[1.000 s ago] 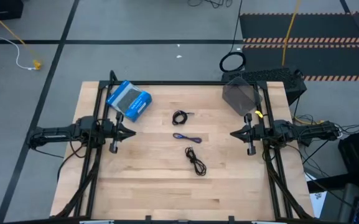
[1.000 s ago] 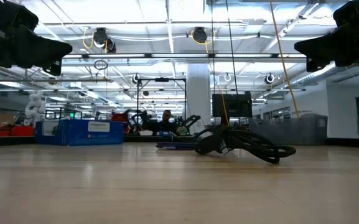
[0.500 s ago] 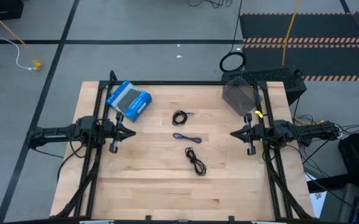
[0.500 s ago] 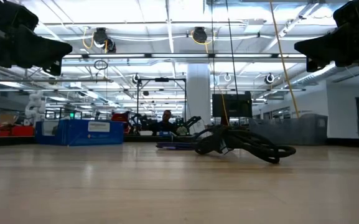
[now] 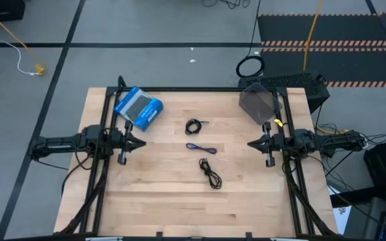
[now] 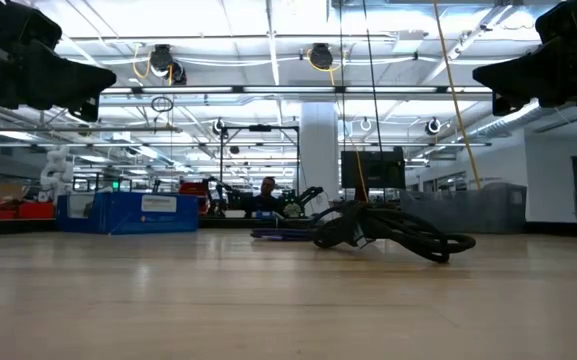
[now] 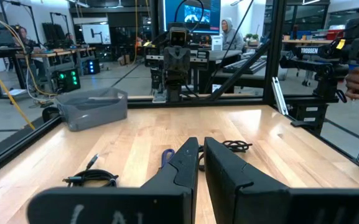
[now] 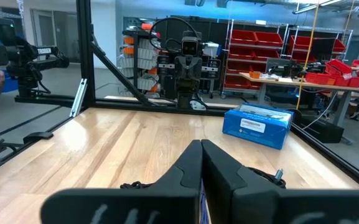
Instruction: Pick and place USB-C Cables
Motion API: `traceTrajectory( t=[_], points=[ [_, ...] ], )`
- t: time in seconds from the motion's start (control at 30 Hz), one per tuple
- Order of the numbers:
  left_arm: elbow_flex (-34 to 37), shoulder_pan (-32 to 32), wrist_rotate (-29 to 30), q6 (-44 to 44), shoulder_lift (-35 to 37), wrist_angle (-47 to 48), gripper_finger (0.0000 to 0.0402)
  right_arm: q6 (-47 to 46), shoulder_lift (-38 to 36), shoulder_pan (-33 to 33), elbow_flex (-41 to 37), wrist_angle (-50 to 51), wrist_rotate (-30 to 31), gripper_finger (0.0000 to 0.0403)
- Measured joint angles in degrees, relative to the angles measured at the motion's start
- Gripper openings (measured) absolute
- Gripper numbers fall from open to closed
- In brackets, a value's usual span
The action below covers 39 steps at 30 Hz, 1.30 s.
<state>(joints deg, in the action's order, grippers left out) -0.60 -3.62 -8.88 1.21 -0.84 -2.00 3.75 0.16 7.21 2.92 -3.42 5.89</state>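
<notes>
Three USB-C cables (image 5: pixel 201 148) lie mid-table, between left gripper (image 5: pixel 141 142) and right gripper (image 5: pixel 251 143). Box (image 5: pixel 138 108) far left, bin (image 5: pixel 258 105) far right.

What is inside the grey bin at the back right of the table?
Nothing shows inside the grey bin from above; its translucent floor looks bare. All three USB-C cables lie out on the table: the coiled black cable, blue-purple cable, and loose black cable.

My left gripper (image 7: pixel 201 155), fingers pressed together, points across the wooden table (image 7: pixel 135 134) past three cables toward a grey bin (image 7: pixel 92 109) (the other arm faces me).
</notes>
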Motion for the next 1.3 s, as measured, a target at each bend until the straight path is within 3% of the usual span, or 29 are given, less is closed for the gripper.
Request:
traceTrajectory(
  t=[0.5,0.7,0.9,1.3],
  points=[
    [0.0,0.0,0.0,0.0,0.0,0.0,0.0031,-3.2,0.0,0.0,0.5,-2.7,0.2,0.0000],
    [0.0,0.0,0.0,0.0,0.0,0.0,0.0031,-4.7,0.6,0.0,4.8,-1.7,0.1,0.0000],
    [0.0,0.0,0.0,0.0,0.0,0.0,0.0031,-4.7,4.6,0.0,13.2,4.4,0.0,0.0000],
    [0.0,0.0,0.0,0.0,0.0,0.0,0.0031,-7.6,20.0,0.0,36.2,19.6,-0.1,0.0000]
  ],
)
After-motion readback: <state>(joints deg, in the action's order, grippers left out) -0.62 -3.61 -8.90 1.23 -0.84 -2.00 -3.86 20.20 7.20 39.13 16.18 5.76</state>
